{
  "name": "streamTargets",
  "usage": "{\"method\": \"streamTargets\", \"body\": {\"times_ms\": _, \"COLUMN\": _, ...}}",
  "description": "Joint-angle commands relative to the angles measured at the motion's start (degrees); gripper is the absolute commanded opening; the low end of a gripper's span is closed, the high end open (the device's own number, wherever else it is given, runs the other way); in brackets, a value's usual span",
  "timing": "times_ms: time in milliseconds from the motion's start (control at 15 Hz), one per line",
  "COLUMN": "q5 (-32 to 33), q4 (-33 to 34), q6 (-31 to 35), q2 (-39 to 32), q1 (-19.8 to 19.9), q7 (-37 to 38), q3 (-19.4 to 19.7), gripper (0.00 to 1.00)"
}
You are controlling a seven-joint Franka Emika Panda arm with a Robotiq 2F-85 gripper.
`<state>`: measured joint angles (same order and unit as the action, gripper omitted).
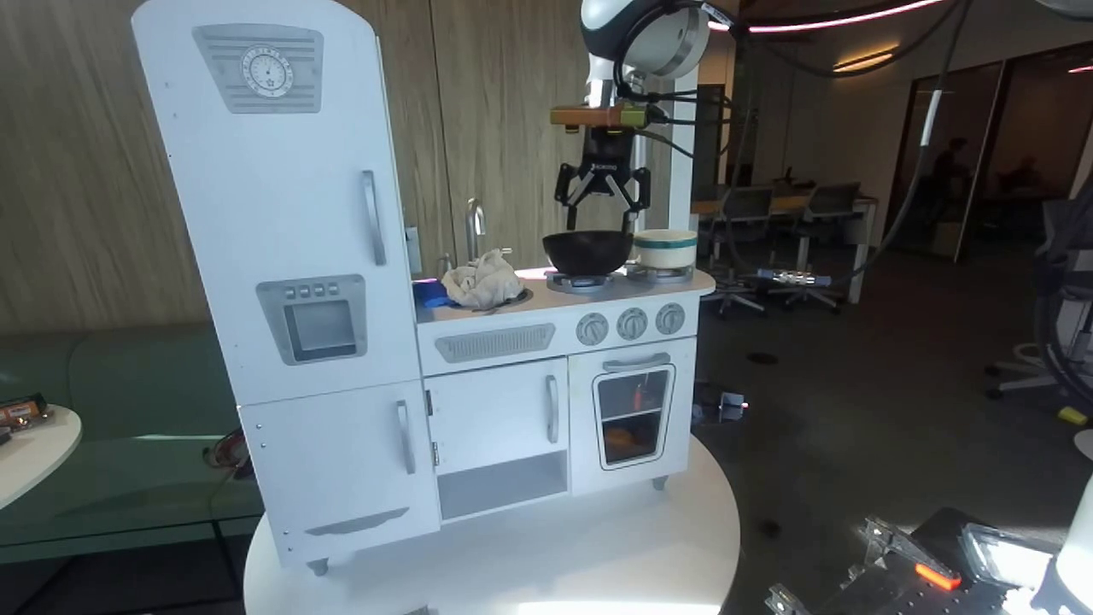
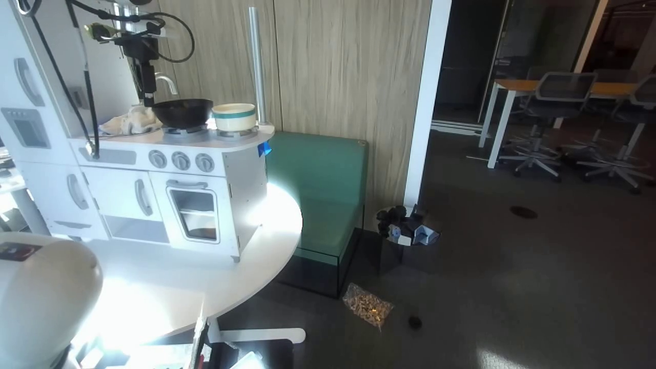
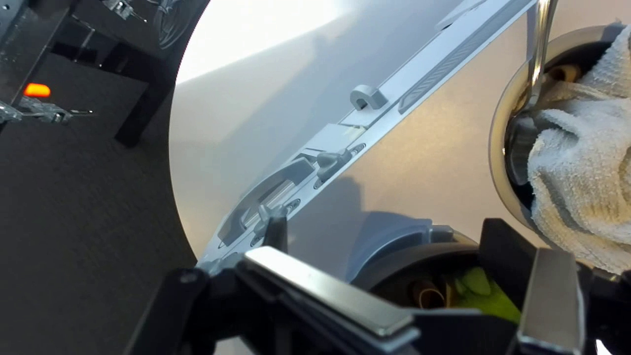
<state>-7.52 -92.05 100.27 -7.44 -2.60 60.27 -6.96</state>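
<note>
Claw (image 1: 599, 223) gapes wide at the pan (image 1: 589, 254), nothing in its grip; whether they touch, I can't tell from over here. The pan sits on a burner (image 1: 581, 284) on the tabletop (image 3: 426, 158), something green (image 3: 485, 300) inside it. Just beside it stands a pot (image 1: 665, 250), teal-banded, and a towel (image 3: 581, 162) lies bunched in the sink (image 3: 498, 148).

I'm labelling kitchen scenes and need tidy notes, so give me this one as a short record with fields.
Setting: play kitchen on a round white table
Tool: pincer, open, nearest the black pan; contact unclear
Stove: pan on one burner, white pot with a teal band on the next
Pan contents: green item and round brown piece, not identifiable
Sink: pale cloth bunched in the sink
Beside cloth: blue item
Oven door: shut
</note>
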Motion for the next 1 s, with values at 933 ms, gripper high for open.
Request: {"method": "streamTargets", "body": {"times_ms": 933, "q5": 7.5, "q4": -10.5, "q6": 18.3, "q2": 1.5, "q1": -3.2, "q7": 19.0, "q3": 3.8, "gripper": 0.63}}
